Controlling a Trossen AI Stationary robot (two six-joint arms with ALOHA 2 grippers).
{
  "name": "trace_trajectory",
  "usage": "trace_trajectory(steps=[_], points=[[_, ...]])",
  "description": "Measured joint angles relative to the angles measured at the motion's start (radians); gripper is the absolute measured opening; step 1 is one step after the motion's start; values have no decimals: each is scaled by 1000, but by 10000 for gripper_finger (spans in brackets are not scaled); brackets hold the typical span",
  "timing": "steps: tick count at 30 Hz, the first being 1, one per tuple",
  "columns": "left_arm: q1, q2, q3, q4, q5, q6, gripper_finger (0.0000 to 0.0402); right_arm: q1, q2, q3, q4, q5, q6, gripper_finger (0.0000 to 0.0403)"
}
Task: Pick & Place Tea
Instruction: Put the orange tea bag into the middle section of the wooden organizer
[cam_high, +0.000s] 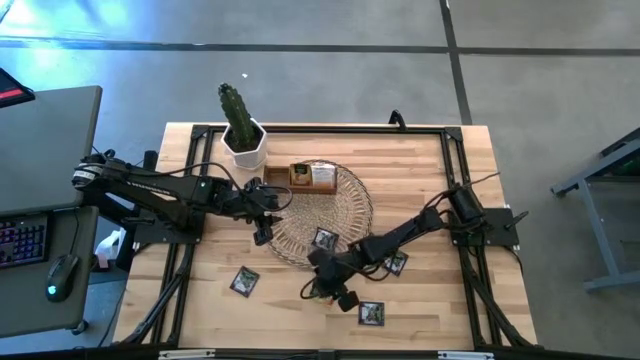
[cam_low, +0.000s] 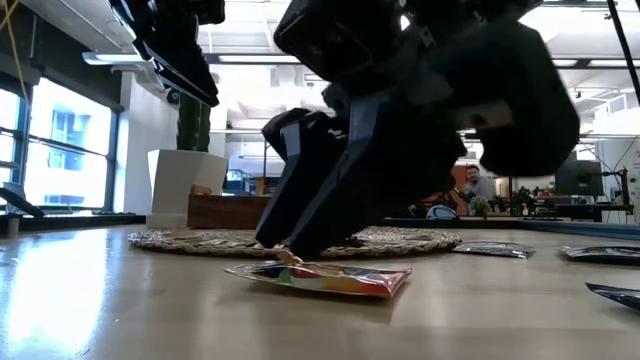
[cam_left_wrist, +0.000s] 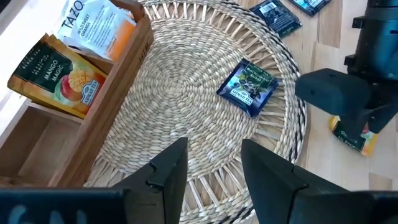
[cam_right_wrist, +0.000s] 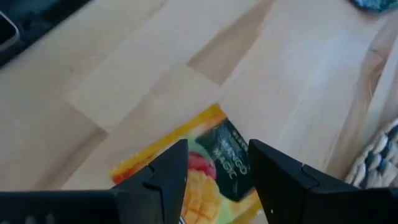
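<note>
Pale blond wood across the table, long plank seams showing. Straw-beige spiral weave on the wicker mat — radiating spokes at its rim. Deep blue-black with a berry print on the sachet on the mat. Yellow-orange border, green panel, mango picture on the sachet under the right gripper. Same mango yellow and dark green on one sachet in the brown wooden box — white and orange on its neighbour. Matte black fingers. White pot, green cactus.

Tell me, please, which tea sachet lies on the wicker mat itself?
The dark blue sachet, alone on the mat. The other loose sachets lie on bare table, and two stand in the wooden box.
</note>
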Motion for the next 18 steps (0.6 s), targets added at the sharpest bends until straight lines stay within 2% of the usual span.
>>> trace_trajectory(steps=[12, 18], points=[[0, 0, 0, 2, 1, -8, 147, 0, 4, 0, -23, 58, -65, 165], [0, 0, 0, 3, 7, -8, 147, -9, 34, 5, -18, 17, -35, 165]])
